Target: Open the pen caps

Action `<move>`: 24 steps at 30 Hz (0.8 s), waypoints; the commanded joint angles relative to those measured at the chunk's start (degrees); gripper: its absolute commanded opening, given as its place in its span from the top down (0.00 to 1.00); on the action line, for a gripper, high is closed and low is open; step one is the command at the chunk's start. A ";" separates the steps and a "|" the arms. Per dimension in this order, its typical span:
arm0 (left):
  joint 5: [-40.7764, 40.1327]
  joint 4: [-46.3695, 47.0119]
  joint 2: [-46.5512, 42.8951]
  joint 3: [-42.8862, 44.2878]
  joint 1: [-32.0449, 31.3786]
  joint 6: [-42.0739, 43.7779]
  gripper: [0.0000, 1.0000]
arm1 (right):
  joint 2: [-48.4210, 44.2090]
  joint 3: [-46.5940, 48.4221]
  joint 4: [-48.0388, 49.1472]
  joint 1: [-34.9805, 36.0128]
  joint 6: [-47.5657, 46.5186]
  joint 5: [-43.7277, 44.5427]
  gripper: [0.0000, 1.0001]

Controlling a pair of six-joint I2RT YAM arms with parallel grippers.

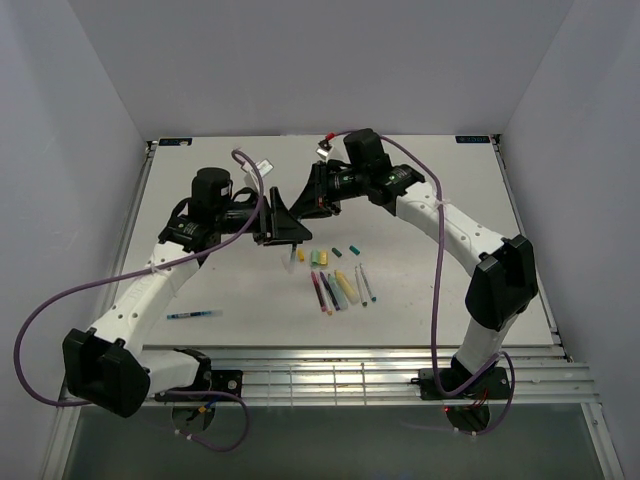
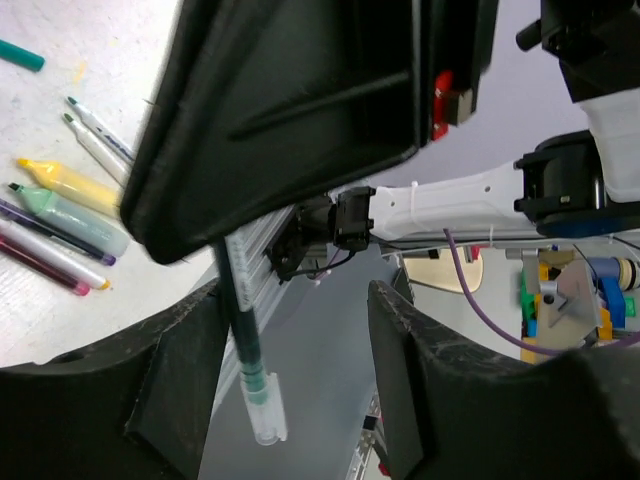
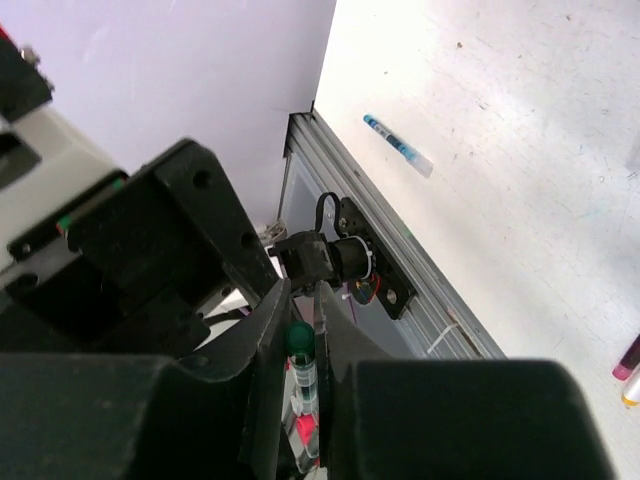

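Observation:
My right gripper (image 1: pixel 297 214) (image 3: pixel 301 298) is shut on the top end of a dark green pen (image 3: pixel 300 340), which hangs tip down above the table. In the left wrist view the pen (image 2: pixel 243 335) carries a clear cap (image 2: pixel 266 412) on its lower end. My left gripper (image 1: pixel 283 238) (image 2: pixel 297 305) is open around that lower part. The pen lies close to one of the fingers (image 2: pixel 185 380) and far from the other. Loose caps lie on the table: yellow (image 1: pixel 300 255), pale green (image 1: pixel 320 258), and two dark teal (image 1: pixel 337 251) (image 1: pixel 352 247).
Several uncapped pens and two highlighters (image 1: pixel 342 288) lie in a row at mid-table; they also show in the left wrist view (image 2: pixel 65 205). A blue pen (image 1: pixel 195 314) (image 3: pixel 398 147) lies alone at the front left. The slotted rail (image 1: pixel 350 365) runs along the near edge.

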 commanded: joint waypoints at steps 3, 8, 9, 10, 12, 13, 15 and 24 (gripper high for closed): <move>-0.28 -0.78 -3.96 -2.42 -2.05 1.34 0.32 | -1.83 3.28 -0.88 -1.13 2.74 4.47 0.92; -0.64 -1.13 -8.01 -6.56 -2.05 0.55 0.36 | -0.07 7.33 -3.96 -1.92 1.68 4.21 0.92; -0.64 -1.57 -8.45 -6.74 -2.05 0.46 0.39 | -0.16 7.25 -3.96 -2.10 1.68 4.12 0.92; -0.64 -1.66 -8.80 -7.09 -2.05 0.29 0.41 | -0.07 7.25 -3.96 -2.27 1.68 4.03 0.92; -0.72 -1.92 -9.68 -8.23 -2.05 0.28 0.44 | 0.02 7.25 -3.96 -2.45 1.86 3.86 0.92; -0.81 -1.93 -9.77 -8.67 -2.05 0.28 0.49 | 0.36 7.42 -3.96 -2.45 1.94 3.68 0.92; -0.90 -1.93 -9.95 -9.64 -2.05 0.20 0.57 | 0.80 7.95 -4.14 -2.45 1.95 2.80 0.92; -0.73 -1.84 -7.67 -8.32 -2.05 0.99 0.61 | 0.46 6.90 -3.79 -2.36 0.63 0.78 0.92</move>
